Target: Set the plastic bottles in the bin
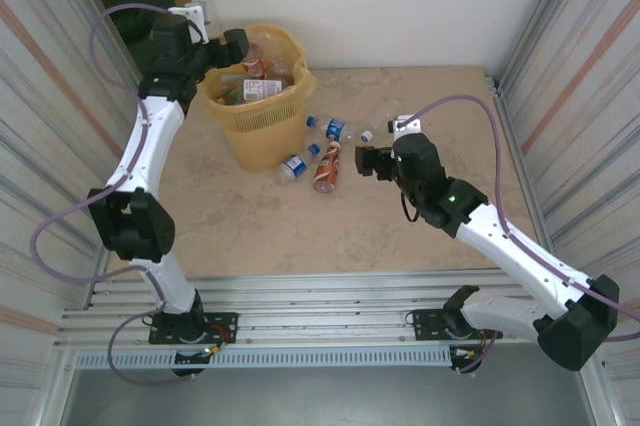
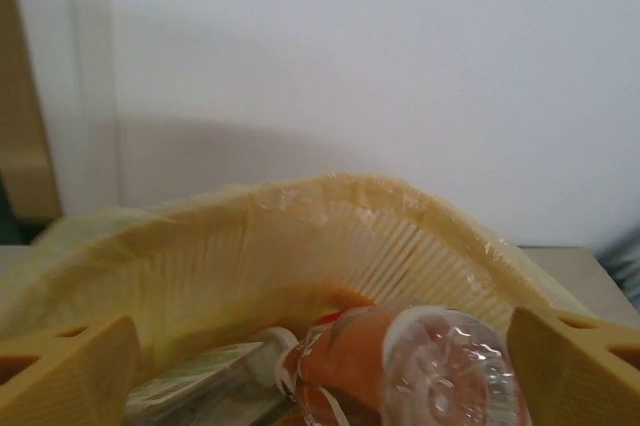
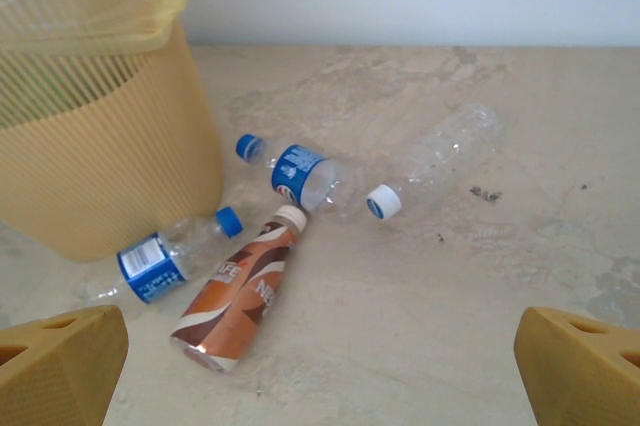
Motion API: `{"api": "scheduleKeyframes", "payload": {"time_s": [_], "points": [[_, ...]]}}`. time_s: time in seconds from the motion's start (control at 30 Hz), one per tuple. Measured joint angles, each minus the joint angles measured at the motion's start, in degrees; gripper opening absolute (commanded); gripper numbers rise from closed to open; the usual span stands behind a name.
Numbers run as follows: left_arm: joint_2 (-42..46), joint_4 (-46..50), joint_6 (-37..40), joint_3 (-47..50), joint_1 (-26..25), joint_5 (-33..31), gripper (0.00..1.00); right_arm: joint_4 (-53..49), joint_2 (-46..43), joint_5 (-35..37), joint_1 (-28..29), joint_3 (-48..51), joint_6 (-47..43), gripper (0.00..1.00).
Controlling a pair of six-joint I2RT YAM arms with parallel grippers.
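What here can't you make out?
- Top view: how many bottles lie in the bin; the left gripper covers part.
- Left wrist view: the nearest bottle is blurred, cut off by the bottom edge.
- Right wrist view: the bin's mouth is cut off by the top edge.

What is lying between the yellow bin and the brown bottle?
A clear bottle with a blue label and cap lies there on the table, seen in the right wrist view.
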State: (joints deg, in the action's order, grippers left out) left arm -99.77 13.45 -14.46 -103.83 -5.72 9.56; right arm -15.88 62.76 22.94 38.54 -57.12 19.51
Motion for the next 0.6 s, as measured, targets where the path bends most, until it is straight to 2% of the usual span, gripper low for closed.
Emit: {"api": "scheduleKeyframes", "payload": {"time_s": [0.33, 0.47, 0.6], "points": [[18.27, -4.76, 4.24, 14.86, 0.0, -6.43, 0.99, -4.87, 1.99, -2.51, -10.86, -3.04, 8.26, 0.98], [19.63, -5.68, 7.56, 15.87, -0.13, -7.39, 0.99, -7.02, 5.57, -4.33, -13.68, -5.79, 10.23, 0.98], [16.81, -4.68, 12.33, 13.51, -1.79, -8.87, 0.99, -8.46, 8.68, -6.49, -15.26, -6.88, 11.61, 0.98]]}}
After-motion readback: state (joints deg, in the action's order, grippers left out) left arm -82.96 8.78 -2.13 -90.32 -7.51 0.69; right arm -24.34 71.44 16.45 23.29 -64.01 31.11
